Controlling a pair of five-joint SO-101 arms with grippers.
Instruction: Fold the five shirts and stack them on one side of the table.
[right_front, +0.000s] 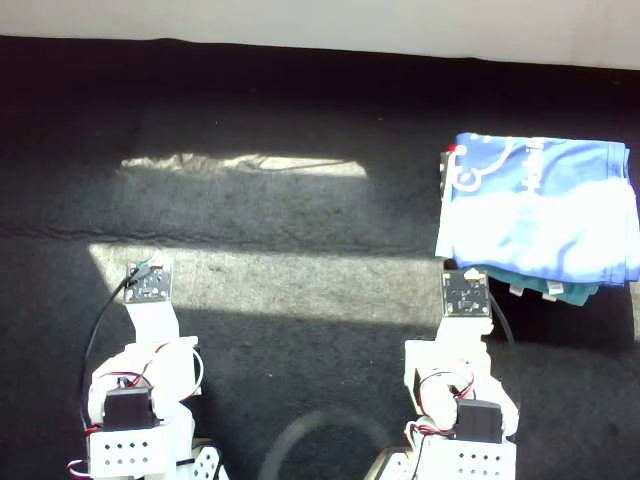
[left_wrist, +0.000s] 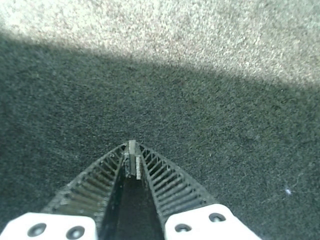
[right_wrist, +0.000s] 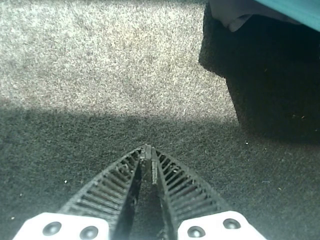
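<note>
A stack of folded shirts (right_front: 540, 215) lies at the right side of the table, a light blue one with white print on top and a teal one (right_front: 565, 291) peeking out underneath. The stack's teal and white edges (right_wrist: 260, 12) show in the right wrist view. My right gripper (right_wrist: 148, 150) is shut and empty above the dark cloth, near the stack's front left corner. My left gripper (left_wrist: 132, 147) is shut too, holding nothing, at the front left of the table. In the high view both arms (right_front: 150, 300) (right_front: 466, 310) sit drawn back near their bases.
A dark felt cover (right_front: 300, 330) lies over the table, with bright sun patches (right_front: 250, 165) across its middle. A pale wall strip (right_front: 400, 25) runs along the far edge. The stack casts a dark shadow (right_wrist: 270, 85) on the cloth beside my right gripper.
</note>
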